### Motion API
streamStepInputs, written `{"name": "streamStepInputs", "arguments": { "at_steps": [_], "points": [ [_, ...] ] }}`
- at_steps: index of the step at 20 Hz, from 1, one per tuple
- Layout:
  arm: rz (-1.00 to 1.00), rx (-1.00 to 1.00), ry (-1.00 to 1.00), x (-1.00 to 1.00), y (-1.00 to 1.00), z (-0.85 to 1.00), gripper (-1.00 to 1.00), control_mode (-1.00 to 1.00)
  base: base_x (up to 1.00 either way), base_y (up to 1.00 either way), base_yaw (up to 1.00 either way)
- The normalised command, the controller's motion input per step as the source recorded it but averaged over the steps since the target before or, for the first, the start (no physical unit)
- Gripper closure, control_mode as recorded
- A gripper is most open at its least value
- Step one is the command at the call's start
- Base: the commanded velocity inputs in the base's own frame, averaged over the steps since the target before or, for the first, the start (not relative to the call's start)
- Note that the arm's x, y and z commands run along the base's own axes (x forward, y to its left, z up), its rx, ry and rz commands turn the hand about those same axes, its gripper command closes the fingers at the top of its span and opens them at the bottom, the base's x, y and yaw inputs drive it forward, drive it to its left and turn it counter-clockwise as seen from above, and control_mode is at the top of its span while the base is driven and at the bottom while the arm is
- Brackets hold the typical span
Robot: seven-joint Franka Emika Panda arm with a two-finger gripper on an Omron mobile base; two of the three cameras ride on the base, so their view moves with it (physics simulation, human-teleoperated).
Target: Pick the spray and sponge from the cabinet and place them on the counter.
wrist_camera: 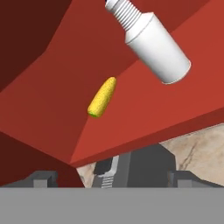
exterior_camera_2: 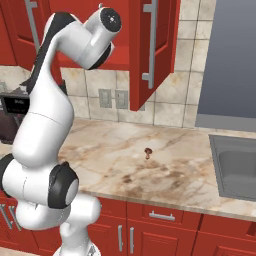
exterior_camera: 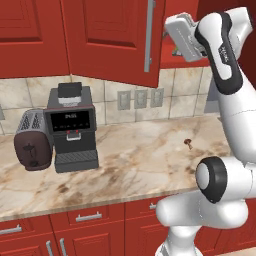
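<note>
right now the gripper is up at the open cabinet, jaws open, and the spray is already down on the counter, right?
Not quite. The spray is not on the counter; the hand view shows it on the red inner shelf of the cabinet, near a yellow-green oblong thing. The rest holds: the gripper is up at the open cabinet with its jaws open.

Beige tiled wall (exterior_camera: pixel 185 95) with grey sockets (exterior_camera: pixel 140 98) lies below the tool. Red drawers (exterior_camera_2: pixel 165 216) run under the worktop edge, a steel sink (exterior_camera_2: pixel 235 170) far to the right, lower down.
</note>
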Motion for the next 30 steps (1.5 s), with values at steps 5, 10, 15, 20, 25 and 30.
{"name": "streamStepInputs", "arguments": {
  "at_steps": [5,10,15,20,25,30],
  "points": [
    [0.08,0.01,0.03,0.0,0.25,0.0,-1.0,-1.0,0.0,0.0,0.0],
    [0.06,0.0,0.05,0.0,0.03,-0.14,-1.0,-1.0,0.0,0.0,0.0],
    [0.08,0.02,0.03,0.0,0.0,-0.04,-1.0,-1.0,0.0,0.0,0.0],
    [0.03,0.13,0.0,0.15,0.02,0.0,-1.0,-1.0,0.0,0.0,0.0],
    [0.0,0.14,0.0,0.46,0.03,-0.21,-1.0,-1.0,0.0,0.0,0.0],
    [0.0,0.08,0.0,0.37,0.26,-0.09,-1.0,-1.0,0.0,0.0,0.0]
  ]
}}
